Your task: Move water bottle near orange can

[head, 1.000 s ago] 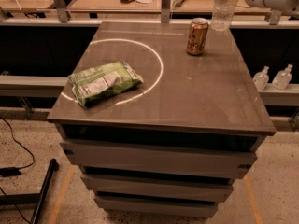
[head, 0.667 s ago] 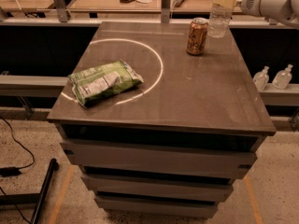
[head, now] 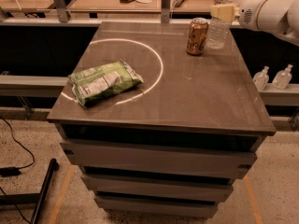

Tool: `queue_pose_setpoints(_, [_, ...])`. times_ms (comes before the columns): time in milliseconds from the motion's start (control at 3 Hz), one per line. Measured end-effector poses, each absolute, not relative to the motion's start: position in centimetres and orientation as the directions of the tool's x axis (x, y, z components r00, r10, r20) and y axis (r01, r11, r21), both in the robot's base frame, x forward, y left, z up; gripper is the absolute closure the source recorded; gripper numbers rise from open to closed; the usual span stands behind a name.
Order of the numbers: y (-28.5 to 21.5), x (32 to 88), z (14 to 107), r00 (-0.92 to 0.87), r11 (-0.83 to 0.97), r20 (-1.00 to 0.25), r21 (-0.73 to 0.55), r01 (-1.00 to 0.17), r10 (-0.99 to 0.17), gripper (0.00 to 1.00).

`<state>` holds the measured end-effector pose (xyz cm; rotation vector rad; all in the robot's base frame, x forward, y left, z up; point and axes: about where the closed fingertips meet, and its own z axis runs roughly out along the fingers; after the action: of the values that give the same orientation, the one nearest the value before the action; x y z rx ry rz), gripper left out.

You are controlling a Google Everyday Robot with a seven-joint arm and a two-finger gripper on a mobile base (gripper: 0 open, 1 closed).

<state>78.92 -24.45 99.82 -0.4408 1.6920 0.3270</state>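
Gripper (head: 221, 10): top right of view, at the far right end of the table (head: 196, 92), clamped around the middle of the water bottle (head: 217, 32).
Water bottle: upright in the gripper, base at the tabletop.
Orange can (head: 197, 30): upright, just left of the gripper, beside the bottle, apart from it.
White arm (head: 271, 13): extends right from the gripper.
Green snack bag (head: 103, 82): lying flat, well left of and below the gripper.
Two pump bottles (head: 261, 78): lower right of the gripper, off the table.
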Motion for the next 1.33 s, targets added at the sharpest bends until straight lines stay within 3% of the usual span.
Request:
queue_pose_setpoints(667, [-24.4, 78.4, 97.6, -0.100, 0.859, -0.988, -0.051, -0.510, -0.118, 1.00])
queue_pose_setpoints(1000, [-24.3, 78.4, 96.9, -0.061, 0.847, -0.992, -0.066, -0.527, -0.115, 0.89])
queue_pose_setpoints(1333, [-24.0, 78.3, 96.4, -0.031, 0.836, -0.992, -0.084, -0.543, -0.120, 0.66])
